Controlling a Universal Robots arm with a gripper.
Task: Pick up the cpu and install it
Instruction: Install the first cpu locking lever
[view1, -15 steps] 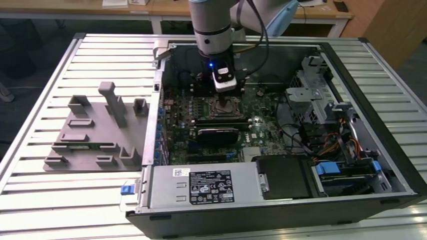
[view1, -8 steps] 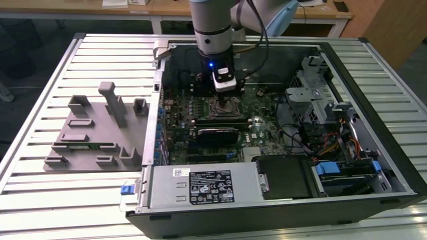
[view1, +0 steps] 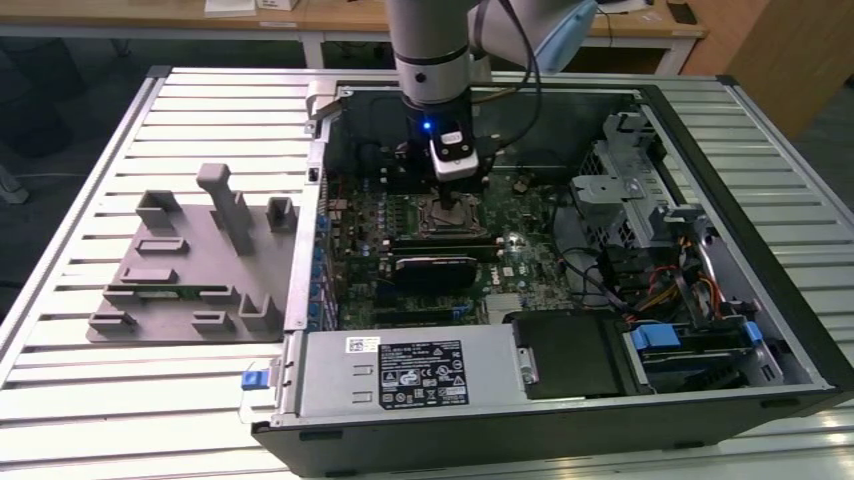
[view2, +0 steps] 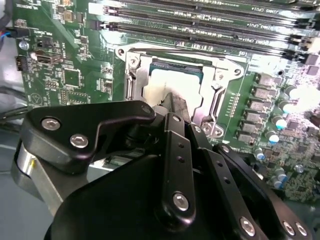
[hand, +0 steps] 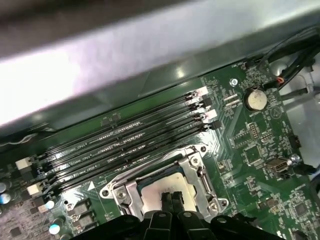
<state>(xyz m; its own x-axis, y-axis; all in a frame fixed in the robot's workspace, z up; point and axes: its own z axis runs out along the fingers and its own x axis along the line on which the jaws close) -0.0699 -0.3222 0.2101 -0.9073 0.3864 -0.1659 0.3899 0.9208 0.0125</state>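
**Chip at the socket, claw right above it**

I am reaching down into the open computer case (view1: 561, 300), which lies on the slatted surface (view1: 80, 160) beside a grey parts holder (view1: 187, 265). My arm comes straight down over the green motherboard (view1: 527, 255).

In both wrist views the metal-framed socket (hand: 200, 172) sits just beside the row of black memory slots (hand: 130, 137). The cpu (view2: 170, 82) lies inside that frame, its pale grey top showing, level as far as I can judge.

My claw (view2: 175, 107) hangs directly over the chip with its fingertips drawn close together; whether they pinch its edge or just rest at it, I cannot tell.

I judge this as the install step, at the seating stage. What it calls for is care: the chip must lie flat and square in the frame before anything presses on it.
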